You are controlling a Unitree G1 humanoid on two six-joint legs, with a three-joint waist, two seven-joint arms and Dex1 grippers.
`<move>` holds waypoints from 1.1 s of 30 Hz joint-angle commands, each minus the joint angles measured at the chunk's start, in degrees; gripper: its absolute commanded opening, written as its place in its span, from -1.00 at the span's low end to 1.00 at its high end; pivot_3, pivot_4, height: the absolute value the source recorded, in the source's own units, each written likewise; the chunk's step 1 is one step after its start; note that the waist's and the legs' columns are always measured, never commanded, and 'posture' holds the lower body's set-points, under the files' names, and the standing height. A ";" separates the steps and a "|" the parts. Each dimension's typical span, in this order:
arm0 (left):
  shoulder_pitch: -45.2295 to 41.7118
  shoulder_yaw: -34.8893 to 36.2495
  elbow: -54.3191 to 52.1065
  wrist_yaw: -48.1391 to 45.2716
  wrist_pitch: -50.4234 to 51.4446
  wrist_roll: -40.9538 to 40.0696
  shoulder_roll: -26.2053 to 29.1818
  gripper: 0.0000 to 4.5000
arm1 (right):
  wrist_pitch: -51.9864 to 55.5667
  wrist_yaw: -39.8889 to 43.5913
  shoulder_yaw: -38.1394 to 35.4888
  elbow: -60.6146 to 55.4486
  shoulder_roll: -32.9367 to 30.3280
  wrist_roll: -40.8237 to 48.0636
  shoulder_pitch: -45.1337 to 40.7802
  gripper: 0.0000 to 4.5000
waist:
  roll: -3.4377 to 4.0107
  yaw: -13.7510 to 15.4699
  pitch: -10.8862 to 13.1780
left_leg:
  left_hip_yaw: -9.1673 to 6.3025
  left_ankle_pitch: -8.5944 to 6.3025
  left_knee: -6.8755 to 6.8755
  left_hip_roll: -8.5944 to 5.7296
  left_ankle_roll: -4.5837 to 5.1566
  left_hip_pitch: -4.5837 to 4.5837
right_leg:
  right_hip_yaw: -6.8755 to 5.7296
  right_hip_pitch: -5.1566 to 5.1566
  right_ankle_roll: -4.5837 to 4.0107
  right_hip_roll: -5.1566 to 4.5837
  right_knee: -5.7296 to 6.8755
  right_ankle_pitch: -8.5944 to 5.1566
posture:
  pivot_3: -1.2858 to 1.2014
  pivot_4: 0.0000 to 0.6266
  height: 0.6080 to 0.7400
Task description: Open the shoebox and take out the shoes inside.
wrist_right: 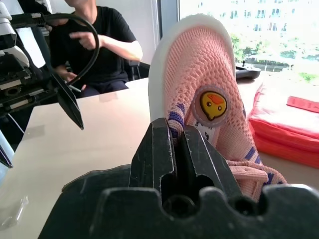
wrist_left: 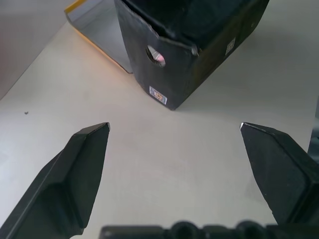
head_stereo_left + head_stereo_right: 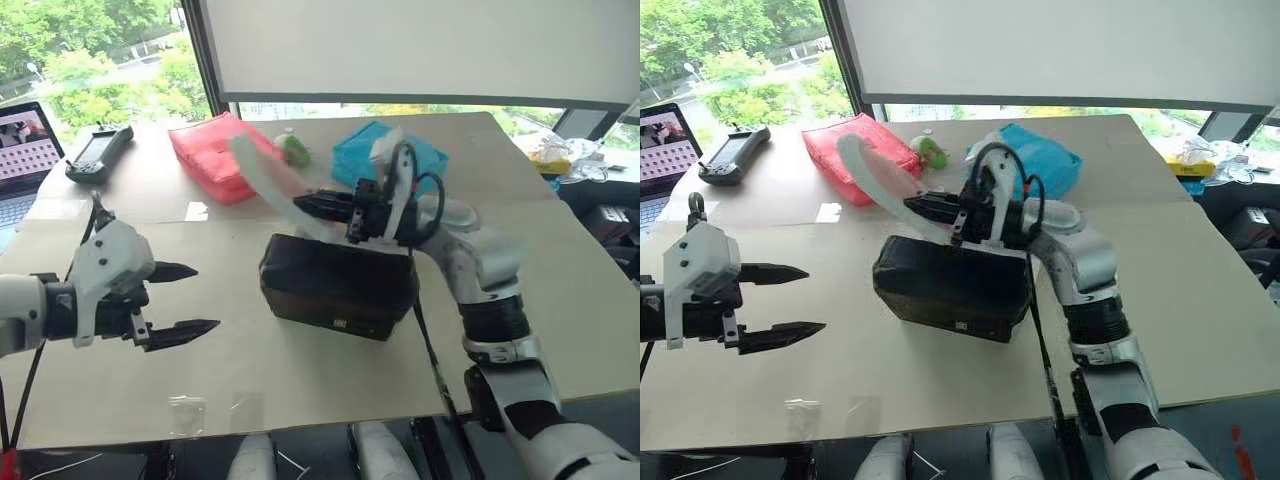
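Lifting one pink knit shoe with white sole (image 1: 199,84) from black cardboard shoebox (image 3: 340,285), pinched in right gripper (image 1: 178,144). Left gripper (image 3: 185,300) spread wide, empty. Next: set down beside box.

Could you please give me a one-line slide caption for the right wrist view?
Right end effector shut on a pink shoe, with a seated person behind the table.

No words or numbers are legible to us. The pink shoe (image 1: 209,94) bears a round yellow duck badge (image 1: 212,105); the shoebox (image 2: 189,55) end carries a small unreadable sticker (image 2: 158,94).
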 commanded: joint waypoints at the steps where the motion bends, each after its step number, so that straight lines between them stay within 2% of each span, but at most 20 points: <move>1: -1.23 0.20 0.09 -0.32 -0.86 0.33 1.28 1.00 | -7.90 -2.65 0.54 3.44 0.41 -4.68 -3.22 -0.98 | 0.01 0.08 0.00 | 0.00 0.00 0.00 0.00 0.00 0.01 | 0.00 0.00 0.00 0.00 0.02 0.00 | 0.03 -0.52 0.90; 6: -2.19 -0.92 -0.07 0.68 -1.04 0.08 0.50 1.00 | -24.50 -16.37 -1.28 22.91 -9.34 -20.35 -10.50 -0.98 | 0.01 1.05 0.01 | 0.00 0.02 0.16 -0.02 -0.02 -0.07 | -0.02 0.06 0.01 -0.02 -0.03 0.02 | 0.03 -0.52 0.90; 11: -3.50 -2.57 -0.11 1.37 -1.37 -0.28 -0.12 1.00 | -31.75 -19.94 -2.90 36.68 -19.54 -25.66 -12.79 -0.98 | 0.00 1.78 0.01 | 0.00 0.02 0.04 -0.04 -0.03 -0.24 | -0.02 0.01 0.03 -0.04 -0.21 0.00 | 0.03 -0.52 0.90; 18: -6.76 -5.47 1.08 1.62 -1.97 -0.65 -0.52 1.00 | -36.97 -22.73 -0.68 44.92 -31.79 -34.29 -9.71 -0.98 | 0.14 1.52 0.10 | 0.03 -0.02 -0.11 -0.05 0.04 -0.31 | 0.01 -0.08 -0.06 -0.06 -0.24 -0.01 | 0.03 -0.52 0.90; 23: -8.70 -8.02 2.26 1.35 -2.86 -0.12 -0.49 1.00 | -37.63 -21.74 0.56 44.30 -32.91 -36.64 -4.68 -0.98 | 0.12 0.25 0.10 | 0.04 -0.01 0.04 -0.06 0.04 -0.19 | 0.05 0.06 0.06 -0.05 -0.15 -0.07 | 0.03 -0.52 0.90; 24: -9.22 -8.68 2.67 1.24 -3.18 0.04 -0.39 1.00 | -37.66 -20.52 1.82 43.23 -33.04 -37.71 -2.90 -0.73 | 0.12 0.09 0.10 | 0.04 -0.01 0.11 -0.06 0.04 -0.14 | 0.05 0.09 0.06 -0.05 -0.11 -0.05 | 0.03 -0.52 0.90; 28: -10.58 -10.17 3.74 0.92 -3.82 0.60 -0.12 1.00 | -36.48 -16.96 3.32 39.83 -33.54 -38.57 1.35 -0.19 | 0.13 -0.01 0.10 | 0.10 0.05 0.13 -0.09 0.08 0.09 | 0.16 0.19 0.07 -0.04 0.01 -0.01 | 0.03 -0.52 0.90; 31: -10.70 -10.42 4.11 0.60 -4.08 0.74 -0.02 1.00 | -34.22 -13.52 1.20 35.78 -34.61 -36.05 2.19 0.27 | 0.14 -0.20 0.11 | 0.14 0.05 0.13 -0.10 0.08 0.10 | 0.23 0.18 0.08 -0.04 0.02 0.00 | 0.03 -0.52 0.90; 33: -10.63 -10.37 4.14 0.39 -4.07 0.82 0.03 1.00 | -28.67 -8.53 -2.61 30.24 -35.20 -30.58 1.41 0.56 | 0.15 -0.13 0.11 | 0.16 0.05 0.12 -0.10 0.08 0.09 | 0.24 0.18 0.09 -0.04 0.02 0.00 | 0.03 -0.52 0.90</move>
